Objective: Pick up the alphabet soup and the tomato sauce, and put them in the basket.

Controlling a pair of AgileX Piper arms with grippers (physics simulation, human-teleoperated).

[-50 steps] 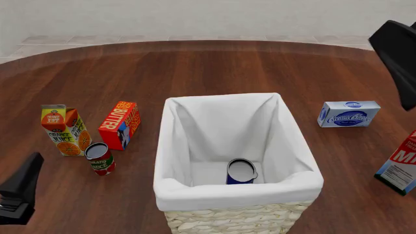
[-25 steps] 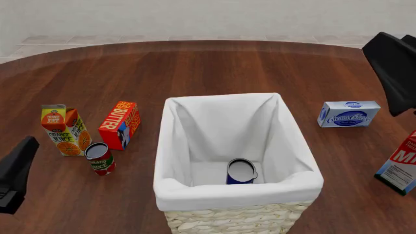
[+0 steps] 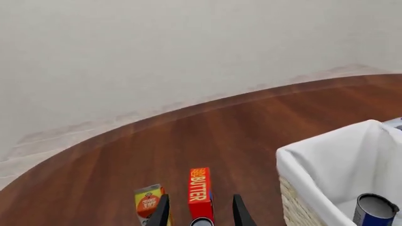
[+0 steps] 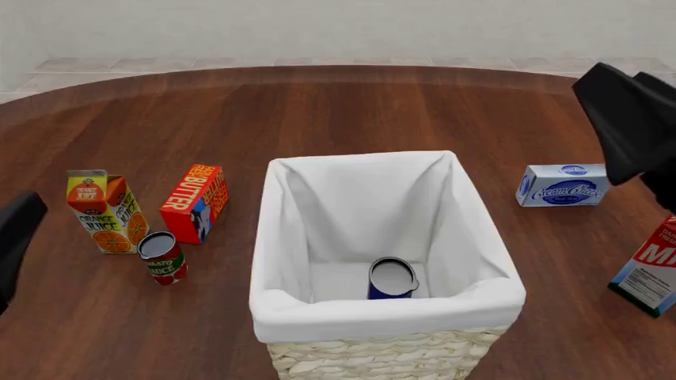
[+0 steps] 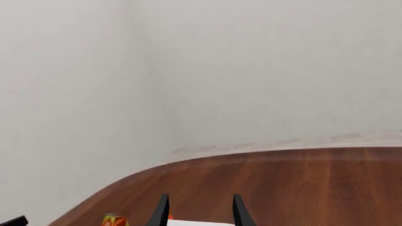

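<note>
The alphabet soup (image 4: 392, 279), a dark blue can with a pale top, stands inside the basket (image 4: 385, 309) near its front wall; the left wrist view shows the alphabet soup (image 3: 375, 212) in the basket (image 3: 326, 155) too. The tomato sauce (image 4: 161, 257) stands upright on the table left of the basket, beside the juice carton. My left gripper (image 3: 200, 197) is open and raised at the table's left, short of the tomato sauce (image 3: 201, 222), nothing between its fingers. My right gripper (image 5: 200, 200) is open and empty, raised at the table's right. In the front view only the arms' black bodies show.
An orange juice carton (image 4: 106, 210) and a red butter box (image 4: 195, 202) stand just behind the tomato sauce. A blue cream cheese box (image 4: 567, 184) lies right of the basket, and a milk carton (image 4: 650, 269) stands at the right edge.
The left arm has risen and slid toward the left edge of the front view. The right arm has come further in from the upper right. The cans and the basket have not moved.
</note>
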